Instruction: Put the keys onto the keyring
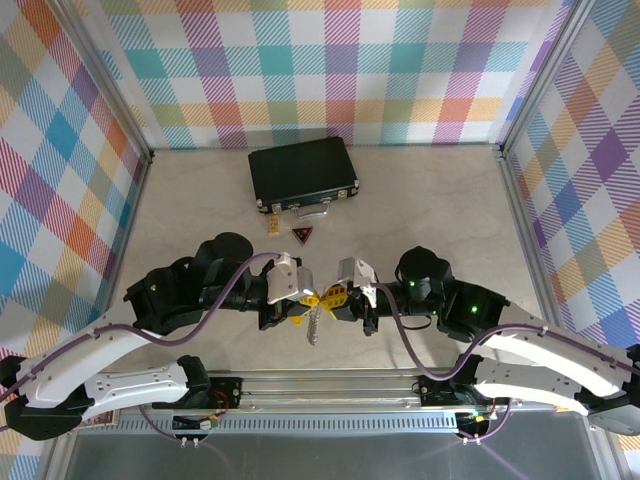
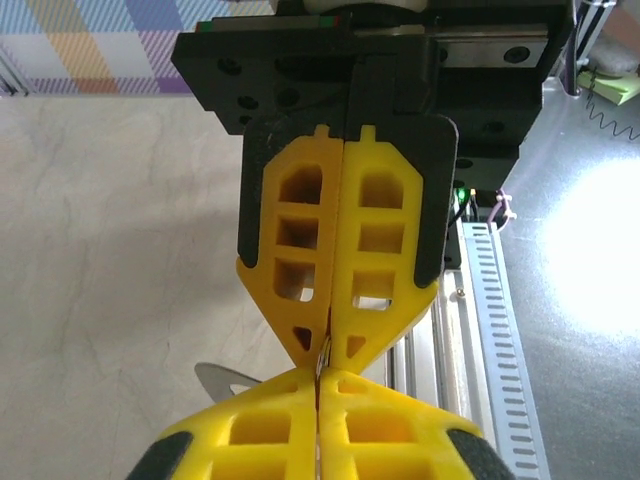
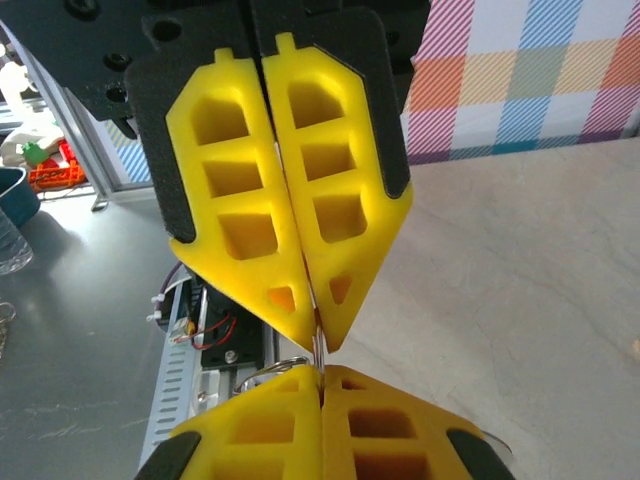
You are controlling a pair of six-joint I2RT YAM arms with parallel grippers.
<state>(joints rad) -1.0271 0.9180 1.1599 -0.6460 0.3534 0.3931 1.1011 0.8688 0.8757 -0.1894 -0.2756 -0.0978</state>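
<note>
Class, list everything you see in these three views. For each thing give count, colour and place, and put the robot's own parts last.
table: one, pale beige, under everything.
walls: three, multicoloured check, around the table.
case: one, black with a silver handle, far middle of the table.
tag: one, dark triangle with a red mark, just in front of the case.
tile: one, tiny, yellowish, left of the tag.
keyring: one, silvery, where the two tools meet.
left arm: one, black and white, near left.
right arm: one, black and white, near right.
left tool: one, yellow fingers, shut on the keyring.
right tool: one, yellow fingers, shut on the keyring, tips against the left tool's.
</note>
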